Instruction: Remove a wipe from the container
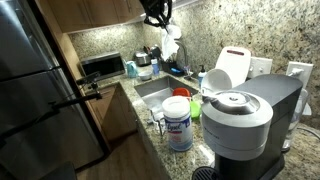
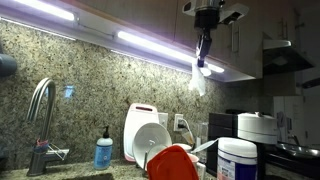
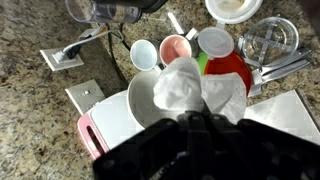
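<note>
The container is a white canister with a blue-and-white label. It stands on the granite counter beside the grey coffee machine and also shows in an exterior view. My gripper hangs high above the counter, near the cabinets. It is shut on a white wipe that dangles free below the fingers, well above the container. In the wrist view the crumpled wipe sticks out from between the dark fingers.
A white cutting board with a pink edge stands by the wall outlets. A red bowl, cups and a strainer lie below. The sink, the faucet and a blue soap bottle are nearby.
</note>
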`<state>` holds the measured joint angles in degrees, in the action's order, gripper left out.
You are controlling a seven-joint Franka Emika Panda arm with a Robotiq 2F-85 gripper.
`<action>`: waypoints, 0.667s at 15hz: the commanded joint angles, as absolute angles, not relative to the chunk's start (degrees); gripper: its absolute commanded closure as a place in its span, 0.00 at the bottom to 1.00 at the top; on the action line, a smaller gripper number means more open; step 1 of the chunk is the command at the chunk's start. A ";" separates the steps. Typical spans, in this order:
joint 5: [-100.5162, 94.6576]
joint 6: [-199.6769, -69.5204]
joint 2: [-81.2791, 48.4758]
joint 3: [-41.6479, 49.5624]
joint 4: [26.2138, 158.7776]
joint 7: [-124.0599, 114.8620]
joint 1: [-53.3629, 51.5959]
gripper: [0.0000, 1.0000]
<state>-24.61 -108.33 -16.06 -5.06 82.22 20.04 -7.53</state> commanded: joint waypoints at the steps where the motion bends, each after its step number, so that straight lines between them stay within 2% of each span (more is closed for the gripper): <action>1: -23.41 -107.97 -17.12 -5.41 81.68 22.11 -7.39 0.99; 10: -12.66 -104.06 -27.93 -6.48 79.41 31.33 -5.65 0.99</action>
